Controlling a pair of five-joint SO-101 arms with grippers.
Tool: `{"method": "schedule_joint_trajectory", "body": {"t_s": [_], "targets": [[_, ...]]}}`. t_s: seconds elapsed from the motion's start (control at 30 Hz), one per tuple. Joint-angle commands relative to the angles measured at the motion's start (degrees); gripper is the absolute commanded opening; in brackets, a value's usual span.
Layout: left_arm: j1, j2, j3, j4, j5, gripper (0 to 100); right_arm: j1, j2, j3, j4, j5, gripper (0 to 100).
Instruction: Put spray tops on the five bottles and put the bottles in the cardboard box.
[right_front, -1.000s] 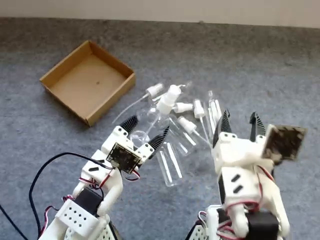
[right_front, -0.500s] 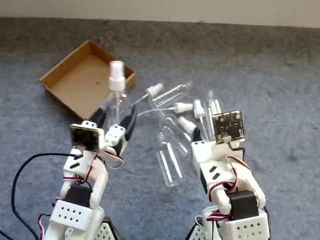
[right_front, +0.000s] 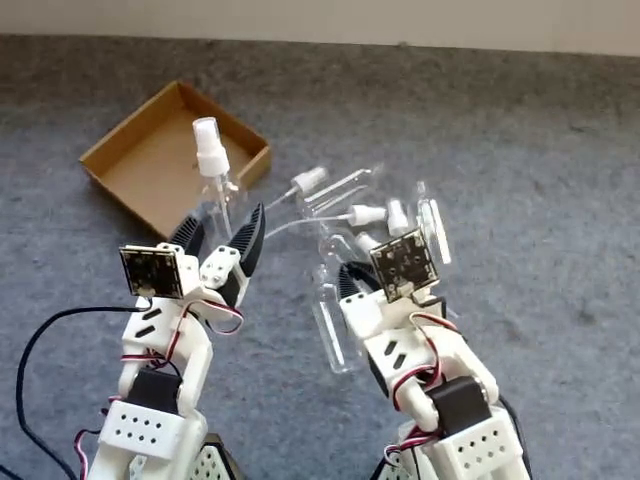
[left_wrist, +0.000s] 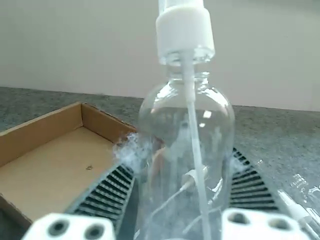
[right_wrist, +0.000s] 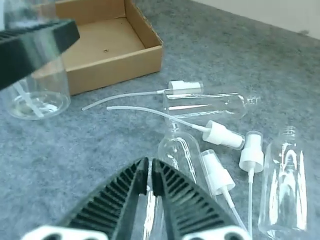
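Observation:
My left gripper (right_front: 220, 238) is shut on a clear bottle (right_front: 216, 200) with a white spray top (right_front: 207, 140). It holds the bottle upright just in front of the cardboard box (right_front: 130, 120). The left wrist view shows the bottle (left_wrist: 185, 150) between the black fingers (left_wrist: 107, 192), with the box (left_wrist: 45, 170) behind. My right gripper (right_wrist: 150, 172) is shut and empty, low over the loose pile. Below it lie clear bottles (right_wrist: 205, 105) (right_wrist: 285, 175) and loose spray tops (right_wrist: 222, 134) (right_wrist: 182, 86) with long tubes.
Several bare bottles (right_front: 335, 320) and spray tops (right_front: 368, 214) lie scattered on the grey carpet between the arms. The box floor (right_wrist: 100, 40) is bare. Open carpet stretches to the right and behind the pile.
The left arm has carried the capped bottle left towards the box. The right arm has swung left and down, and its gripper has shut.

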Motion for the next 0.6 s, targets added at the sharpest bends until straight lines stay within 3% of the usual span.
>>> {"method": "schedule_joint_trajectory", "body": {"t_s": [0.0, 0.27, 0.4, 0.57], "targets": [[-2.68, -1.45, -2.24, -2.73, 0.7, 9, -0.57, -0.48, 3.56, -8.13, 0.7, 0.8], [-2.77, -1.36, -1.27, -6.07, 0.79, 9, -0.66, -0.48, 15.34, -23.69, 0.7, 0.8], [-2.24, -1.36, -1.45, -6.15, 0.88, 9, -0.66, -0.48, 16.22, -26.42, 0.7, 0.8], [3.12, -1.36, -1.8, -6.15, 0.88, 9, -1.71, -0.48, 16.57, -26.59, -1.41, 0.8]]}}
